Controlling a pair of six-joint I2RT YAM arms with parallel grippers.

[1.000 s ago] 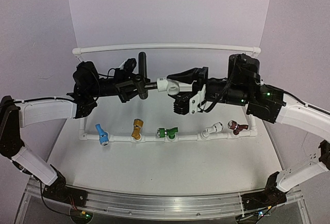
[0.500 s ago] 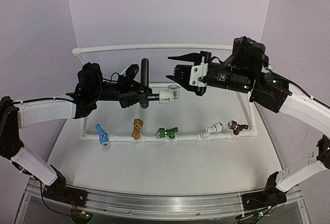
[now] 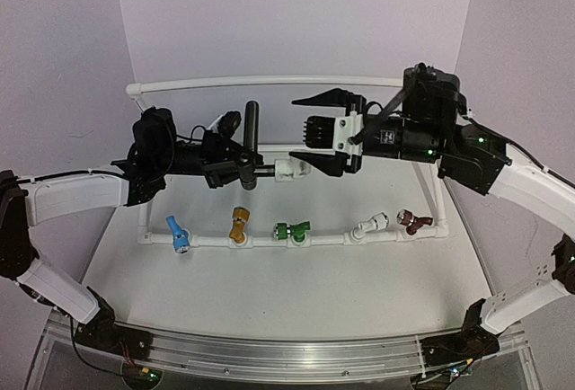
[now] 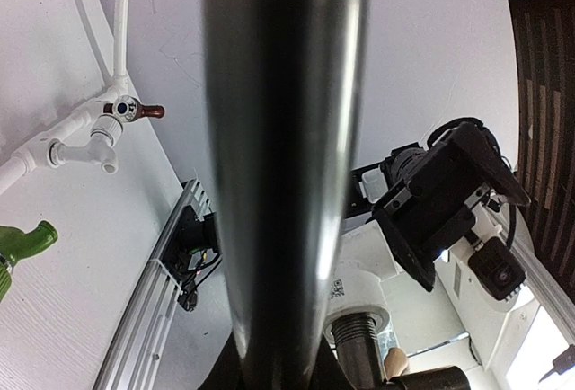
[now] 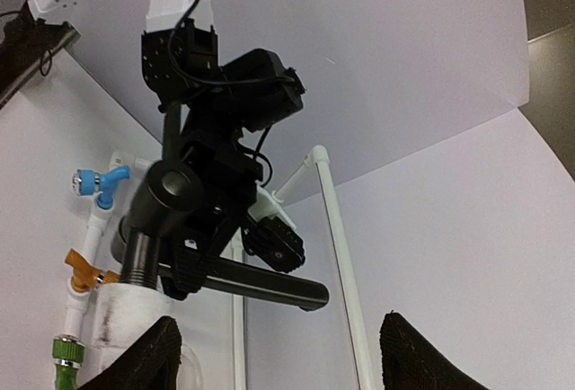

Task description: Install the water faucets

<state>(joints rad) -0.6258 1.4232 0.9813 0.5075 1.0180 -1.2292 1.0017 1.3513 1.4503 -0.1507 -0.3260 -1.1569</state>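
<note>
Faucet's (image 3: pixel 250 134) white fitting (image 3: pixel 287 171) just beside right gripper's (image 3: pixel 295 135) wide-apart jaws

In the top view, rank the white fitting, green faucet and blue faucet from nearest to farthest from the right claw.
1. White fitting, just beside the right claw.
2. Green faucet, middle of front pipe.
3. Blue faucet, far left.

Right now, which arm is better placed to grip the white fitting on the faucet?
Right. The right gripper is open beside the white fitting; the left gripper is shut on the black faucet.
</note>
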